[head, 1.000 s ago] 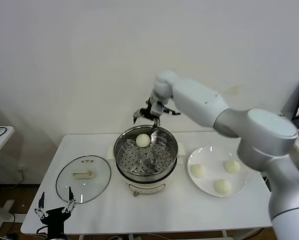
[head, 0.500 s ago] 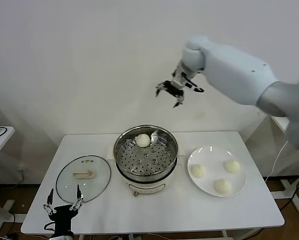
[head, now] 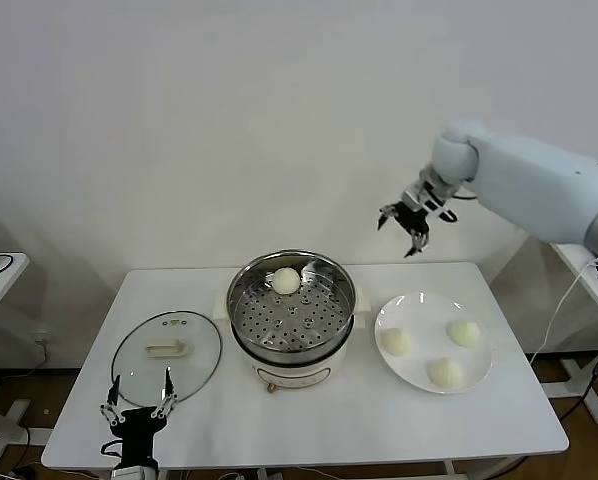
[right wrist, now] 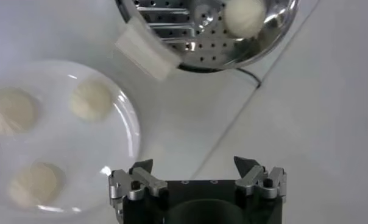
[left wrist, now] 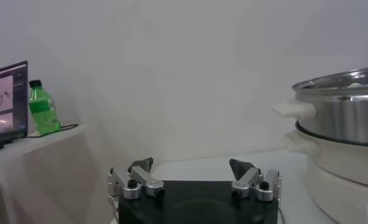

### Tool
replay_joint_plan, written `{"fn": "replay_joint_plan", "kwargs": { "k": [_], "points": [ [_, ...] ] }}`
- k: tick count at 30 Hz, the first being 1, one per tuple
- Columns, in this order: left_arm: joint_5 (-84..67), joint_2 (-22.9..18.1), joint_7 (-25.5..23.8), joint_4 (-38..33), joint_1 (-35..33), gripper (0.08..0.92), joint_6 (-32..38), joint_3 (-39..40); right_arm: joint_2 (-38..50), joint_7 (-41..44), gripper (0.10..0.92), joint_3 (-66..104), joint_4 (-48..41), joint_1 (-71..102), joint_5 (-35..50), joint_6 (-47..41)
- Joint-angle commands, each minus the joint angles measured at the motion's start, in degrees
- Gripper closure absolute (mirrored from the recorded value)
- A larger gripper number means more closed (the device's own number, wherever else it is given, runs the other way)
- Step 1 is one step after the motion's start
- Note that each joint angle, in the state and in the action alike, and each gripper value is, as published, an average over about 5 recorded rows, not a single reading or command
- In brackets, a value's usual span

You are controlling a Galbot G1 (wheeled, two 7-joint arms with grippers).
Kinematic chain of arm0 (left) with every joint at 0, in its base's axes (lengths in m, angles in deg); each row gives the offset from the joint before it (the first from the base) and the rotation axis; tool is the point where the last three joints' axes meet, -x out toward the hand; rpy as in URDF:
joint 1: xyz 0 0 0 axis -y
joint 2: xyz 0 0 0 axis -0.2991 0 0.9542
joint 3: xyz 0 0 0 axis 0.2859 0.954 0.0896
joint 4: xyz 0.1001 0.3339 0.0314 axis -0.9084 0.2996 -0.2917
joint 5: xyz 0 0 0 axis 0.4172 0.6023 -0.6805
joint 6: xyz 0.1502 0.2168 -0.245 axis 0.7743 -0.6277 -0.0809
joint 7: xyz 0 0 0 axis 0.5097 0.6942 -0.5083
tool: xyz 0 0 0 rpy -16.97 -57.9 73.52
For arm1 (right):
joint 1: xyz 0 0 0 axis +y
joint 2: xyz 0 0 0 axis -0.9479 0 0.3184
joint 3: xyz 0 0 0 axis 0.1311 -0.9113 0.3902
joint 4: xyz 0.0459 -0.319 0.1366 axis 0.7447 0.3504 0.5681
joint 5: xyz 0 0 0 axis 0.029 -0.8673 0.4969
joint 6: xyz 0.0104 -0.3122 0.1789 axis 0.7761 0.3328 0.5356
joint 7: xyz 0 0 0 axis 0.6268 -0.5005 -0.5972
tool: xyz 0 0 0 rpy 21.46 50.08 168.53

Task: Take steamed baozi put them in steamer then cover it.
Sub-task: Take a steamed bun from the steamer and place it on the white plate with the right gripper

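One steamed baozi lies on the perforated tray of the steel steamer at its far side; the right wrist view shows it too, baozi in the steamer. Three more baozi sit on the white plate. The glass cover lies flat on the table left of the steamer. My right gripper hangs open and empty, high above the far edge of the plate. My left gripper is open at the table's front left edge, just in front of the cover.
The white table carries everything. A small side table with a green bottle and a screen stands off to the left. The wall is close behind the steamer.
My right arm has swung from above the steamer's far rim to the right, ending above the plate with its gripper still open. The left gripper has crept slightly right.
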Motion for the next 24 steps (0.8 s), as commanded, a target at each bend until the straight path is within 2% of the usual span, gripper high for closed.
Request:
{"fn": "replay_joint_plan", "kwargs": {
  "k": [1, 11, 24],
  "points": [
    [0.44, -0.04, 0.01, 1.19, 0.64, 0.177, -0.06, 0.50, 4.33, 1.81, 0.203, -3.63, 4.78, 2.75, 3.03, -4.09],
    [0.41, -0.11, -0.06, 1.29, 0.70, 0.177, 0.22, 0.13, 4.30, 3.03, 0.203, -0.71, 4.58, 9.22, 1.89, -3.93],
    [0.49, -0.41, -0.03, 0.60, 0.24, 0.177, 0.15, -0.50, 1.38, 2.88, 0.203, 4.25, -0.72, 16.53, -3.10, -4.55]
  ]
}}
